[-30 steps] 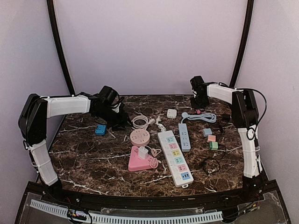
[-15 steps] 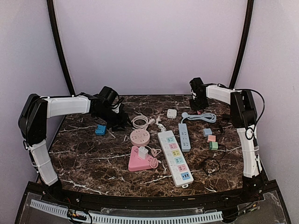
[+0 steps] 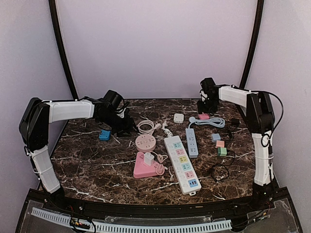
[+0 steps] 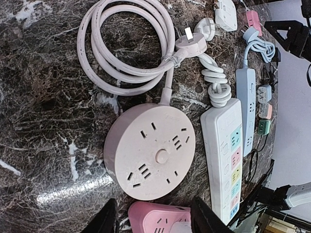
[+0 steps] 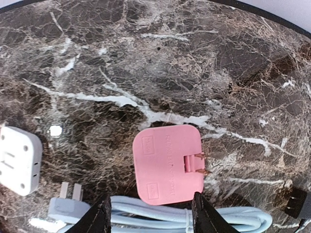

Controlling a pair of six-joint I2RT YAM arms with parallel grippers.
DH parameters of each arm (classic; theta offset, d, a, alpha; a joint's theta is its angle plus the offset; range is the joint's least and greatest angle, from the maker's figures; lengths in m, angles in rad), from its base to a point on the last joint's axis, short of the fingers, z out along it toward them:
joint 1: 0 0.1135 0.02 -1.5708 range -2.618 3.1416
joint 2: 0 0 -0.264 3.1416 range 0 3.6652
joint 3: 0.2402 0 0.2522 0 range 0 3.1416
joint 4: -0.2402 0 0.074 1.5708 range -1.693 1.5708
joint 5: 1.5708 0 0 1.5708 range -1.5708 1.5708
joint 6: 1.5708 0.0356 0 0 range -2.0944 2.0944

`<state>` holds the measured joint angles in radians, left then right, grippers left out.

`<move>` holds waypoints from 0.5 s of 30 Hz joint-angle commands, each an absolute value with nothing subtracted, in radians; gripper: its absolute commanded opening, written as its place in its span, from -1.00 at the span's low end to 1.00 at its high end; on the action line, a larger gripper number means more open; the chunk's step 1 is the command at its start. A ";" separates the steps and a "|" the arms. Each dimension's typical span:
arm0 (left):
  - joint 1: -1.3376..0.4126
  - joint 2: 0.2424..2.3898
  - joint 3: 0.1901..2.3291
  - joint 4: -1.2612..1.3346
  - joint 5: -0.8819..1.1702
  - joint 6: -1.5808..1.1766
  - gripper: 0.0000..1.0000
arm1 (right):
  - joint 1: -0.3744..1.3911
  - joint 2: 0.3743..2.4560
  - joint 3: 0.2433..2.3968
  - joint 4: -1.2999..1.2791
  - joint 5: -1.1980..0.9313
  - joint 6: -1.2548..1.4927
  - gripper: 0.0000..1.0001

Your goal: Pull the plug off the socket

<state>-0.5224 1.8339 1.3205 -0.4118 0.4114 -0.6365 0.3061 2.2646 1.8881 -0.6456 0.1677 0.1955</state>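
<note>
A white plug point(image 3: 149, 158) sits in the pink triangular socket point(image 3: 146, 167) at the table's middle. In the left wrist view only the socket's top edge point(image 4: 155, 216) and a bit of the plug point(image 4: 181, 228) show at the bottom. My left gripper point(image 3: 121, 127) is open and empty, low over the table at the back left, its fingertips point(image 4: 108, 219) either side of the socket's edge in its own view. My right gripper point(image 3: 205, 108) is open and empty at the back right, over a loose pink adapter point(image 5: 168, 163).
A round pink socket point(image 3: 145, 142) with a coiled white cable point(image 3: 146, 127), a white multicolour power strip point(image 3: 181, 164), a blue-grey strip point(image 3: 192, 141), a white adapter point(image 3: 179, 118), a blue block point(image 3: 104, 135), small coloured cubes point(image 3: 219, 143) and a black cable point(image 3: 221, 170) lie around.
My right arm has shifted slightly to the right at the back, uncovering more of the pink adapter. The left arm and the plug have not moved.
</note>
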 commanded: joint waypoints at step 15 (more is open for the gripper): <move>-0.612 1.762 1.191 -0.442 0.435 -0.615 -0.01 | 0.525 1.891 1.522 -0.448 -0.174 0.241 0.10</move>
<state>-0.6010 1.8301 1.2469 -0.4152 0.4294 -0.6235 0.4290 1.9503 1.5852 -0.5106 -0.0849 0.2413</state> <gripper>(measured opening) 0.496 0.549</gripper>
